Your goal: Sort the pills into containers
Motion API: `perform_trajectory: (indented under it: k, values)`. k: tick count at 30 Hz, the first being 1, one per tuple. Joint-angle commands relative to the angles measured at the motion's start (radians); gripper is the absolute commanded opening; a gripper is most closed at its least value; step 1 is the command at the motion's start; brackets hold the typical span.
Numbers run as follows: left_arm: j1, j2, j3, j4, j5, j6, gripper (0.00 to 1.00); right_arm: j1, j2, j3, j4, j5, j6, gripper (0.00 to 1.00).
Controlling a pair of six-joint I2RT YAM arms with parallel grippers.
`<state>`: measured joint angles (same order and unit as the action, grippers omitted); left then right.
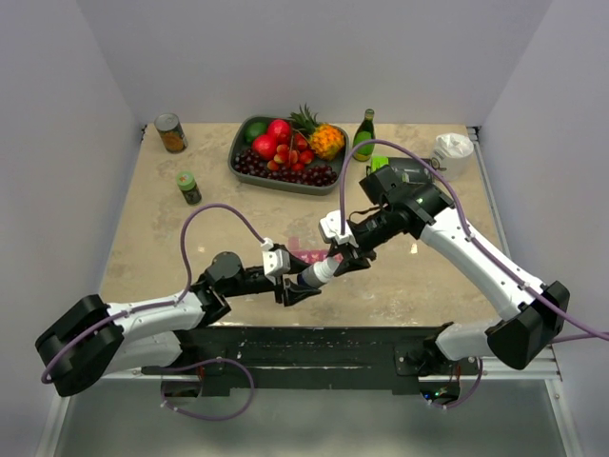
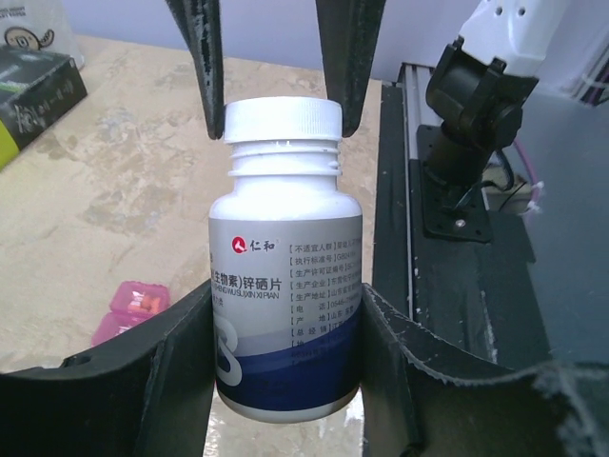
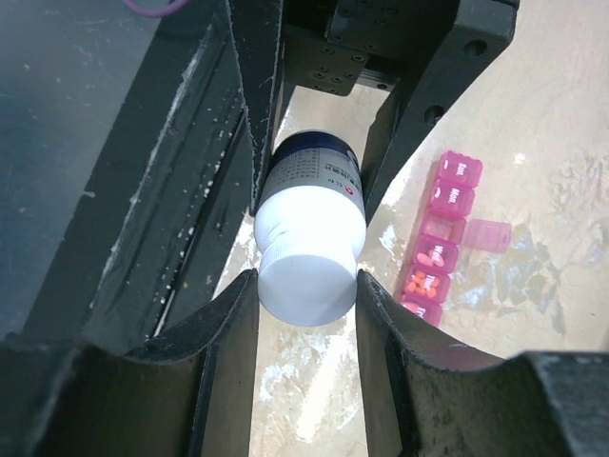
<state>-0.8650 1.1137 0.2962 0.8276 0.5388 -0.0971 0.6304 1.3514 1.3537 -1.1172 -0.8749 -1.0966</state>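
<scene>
The left fingers [image 2: 181, 367] grip the 仁和 bottle [image 2: 285, 286] low, the right fingers [image 3: 228, 352] its cap [image 2: 283, 119].

fruit tray [image 1: 234, 160], can [image 1: 170, 132], green bottle [image 1: 364, 133] at table's far side

Two arms: left [image 1: 152, 309], right [image 1: 476, 249]. One white bottle [image 2: 285, 286], one pink strip [image 3: 454, 200], one can [image 1: 171, 132], one small jar [image 1: 188, 187]. One green bottle [image 1: 364, 133], one fruit tray [image 1: 234, 157].

my left arm [image 1: 157, 312] and right arm [image 1: 476, 252] are white with black joints. purple cables [image 1: 219, 206] loop over them. my fingers [image 2: 181, 367] are scuffed black.
</scene>
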Motion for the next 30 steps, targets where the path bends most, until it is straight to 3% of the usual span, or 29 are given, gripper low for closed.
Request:
perform_trajectory:
  k: [1, 10, 17, 20, 24, 28, 30]
  values:
    - [0.029, 0.031, -0.035, 0.2, 0.122, -0.145, 0.0, -0.001, -0.04, 0.027, 0.066, 0.065, -0.037, 0.17]
    - [0.052, 0.061, -0.045, 0.286, 0.204, -0.256, 0.0, -0.001, -0.077, -0.018, 0.123, 0.126, -0.016, 0.15]
    - [0.06, 0.048, -0.022, 0.257, 0.244, -0.283, 0.0, -0.005, -0.097, -0.01, 0.129, 0.172, -0.005, 0.15]
    - [0.06, -0.001, 0.009, 0.081, 0.167, -0.207, 0.0, -0.027, -0.092, -0.051, 0.21, 0.226, 0.093, 0.14]
    - [0.06, -0.08, 0.067, -0.2, -0.055, -0.055, 0.0, -0.128, -0.023, -0.209, 0.457, 0.537, 0.421, 0.16]
    - [0.06, -0.106, 0.132, -0.437, -0.224, -0.01, 0.0, -0.276, 0.147, -0.251, 0.479, 0.59, 0.572, 0.22]
    - [0.058, -0.1, 0.181, -0.498, -0.241, -0.001, 0.0, -0.33, 0.179, -0.283, 0.522, 0.609, 0.601, 0.24]
